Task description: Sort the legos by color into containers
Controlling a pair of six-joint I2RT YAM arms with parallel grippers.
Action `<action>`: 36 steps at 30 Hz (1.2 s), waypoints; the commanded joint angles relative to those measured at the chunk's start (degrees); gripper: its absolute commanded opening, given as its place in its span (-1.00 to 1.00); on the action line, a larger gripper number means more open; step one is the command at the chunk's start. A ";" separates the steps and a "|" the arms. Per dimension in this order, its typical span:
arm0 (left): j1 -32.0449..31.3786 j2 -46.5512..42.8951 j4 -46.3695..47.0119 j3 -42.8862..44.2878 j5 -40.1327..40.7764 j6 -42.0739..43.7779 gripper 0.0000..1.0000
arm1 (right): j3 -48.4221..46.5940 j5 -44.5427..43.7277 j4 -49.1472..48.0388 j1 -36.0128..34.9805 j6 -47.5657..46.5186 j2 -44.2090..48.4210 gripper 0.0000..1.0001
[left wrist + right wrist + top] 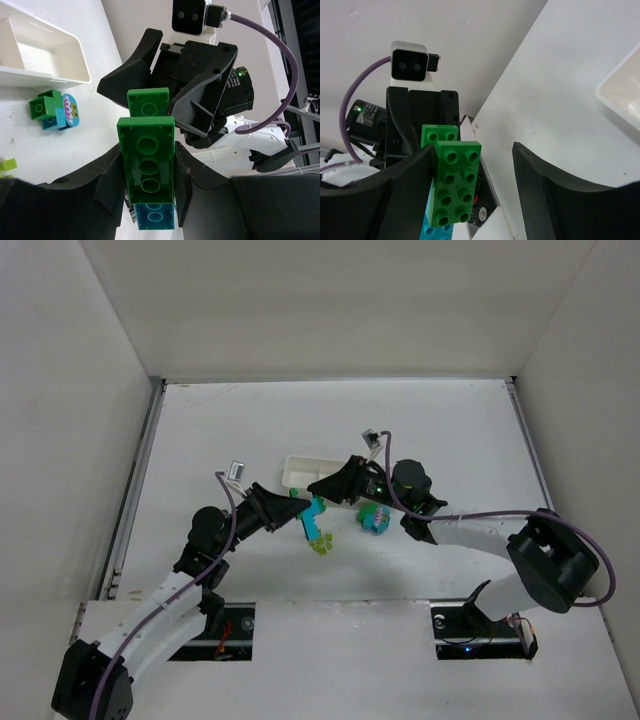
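"Which one has the legos?"

"The left gripper [150,180]. Its two fingers are squeezed tight on a stack of legos [146,165]. There is a blue one in the middle and a green one at each end."

"And the right gripper [474,152]?"

"It faces the left one, nose to nose. Its fingers are wide apart. A green end of the stack pokes in between them, right by one finger. There is a big gap to the other finger."

"Is it touching that finger?"

"I cannot tell."

"Where is the white tray [296,468]?"

"On the table [450,430], just behind the two grippers. The stack is near it but not in it."

"Any other legos?"

"Yes. A little bunch [51,110], green and blue, with a funny face on one, lies on the table near the tray. Some yellow-green ones [322,545] lie on the table too, near the stack."
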State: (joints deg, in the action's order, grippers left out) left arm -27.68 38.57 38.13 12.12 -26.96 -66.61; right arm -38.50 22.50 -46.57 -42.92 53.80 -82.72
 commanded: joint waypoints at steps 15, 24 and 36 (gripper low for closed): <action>0.92 0.02 7.22 -1.05 -2.48 -0.98 -0.71 | -0.26 4.04 -9.51 1.30 3.59 -3.41 0.43; 1.01 -0.25 8.10 -1.92 -2.48 -1.77 -0.71 | 1.41 4.83 -14.60 1.48 6.05 -3.50 -0.07; 1.18 -0.16 10.03 -2.19 -2.13 -2.91 -0.71 | 1.32 7.73 -16.98 1.83 8.07 -5.35 -0.21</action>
State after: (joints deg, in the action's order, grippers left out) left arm -26.87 39.13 41.45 9.85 -28.27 -68.69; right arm -37.58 29.32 -58.63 -41.30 62.00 -88.23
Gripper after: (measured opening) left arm 0.337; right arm 0.431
